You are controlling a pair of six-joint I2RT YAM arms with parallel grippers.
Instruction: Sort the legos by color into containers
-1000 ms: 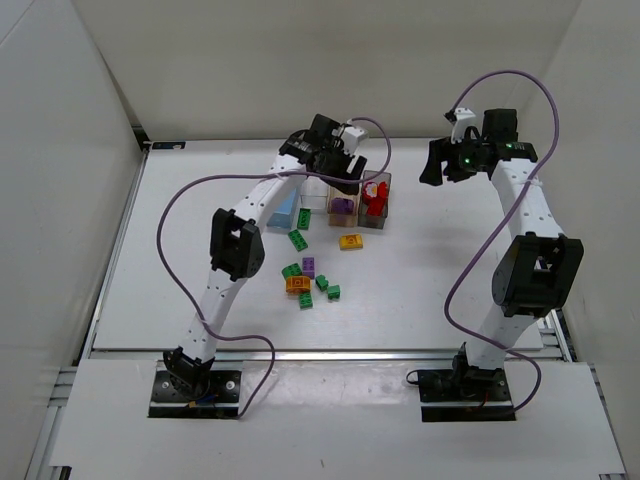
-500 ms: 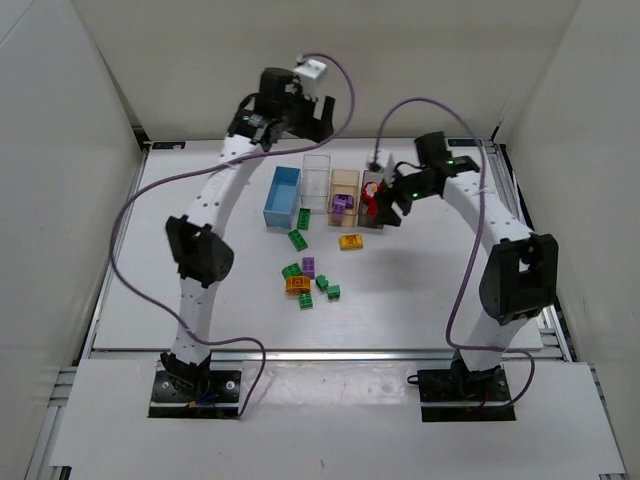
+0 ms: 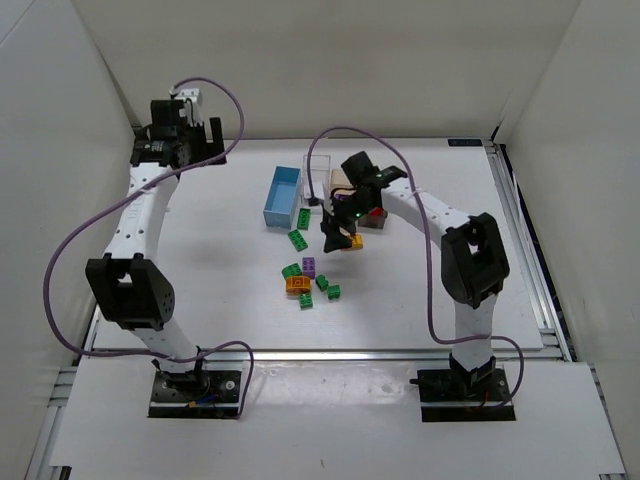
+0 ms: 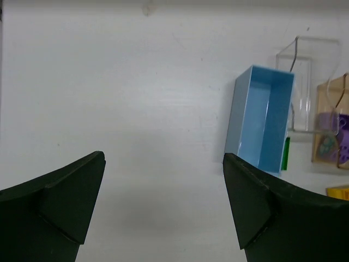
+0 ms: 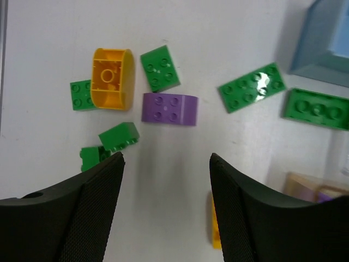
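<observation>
Loose legos lie mid-table: several green ones [image 3: 298, 240], a purple one [image 5: 169, 108] and a rounded orange one [image 5: 112, 79]. My right gripper [image 5: 166, 161] hangs open above bare table just short of them, with nothing between its fingers. A yellow brick [image 5: 214, 229] lies by its right finger. The containers stand in a row at the back: light blue [image 3: 283, 197], clear [image 3: 318, 178], peach-tan [image 4: 332, 131] holding purple bricks, and a dark grey one [image 3: 378, 222] mostly hidden behind my right arm. My left gripper [image 3: 186, 142] is open and empty at the far back left.
White walls close in the table at the back and on both sides. The left arm's purple cable [image 3: 70, 250] loops over the table's left part. A green brick [image 4: 286, 154] lies against the blue bin's near end.
My left arm has swung from over the bins to the back left corner, with its jaws spread wider. My right arm has come from the back right down over the yellow brick, its jaws narrowing.
</observation>
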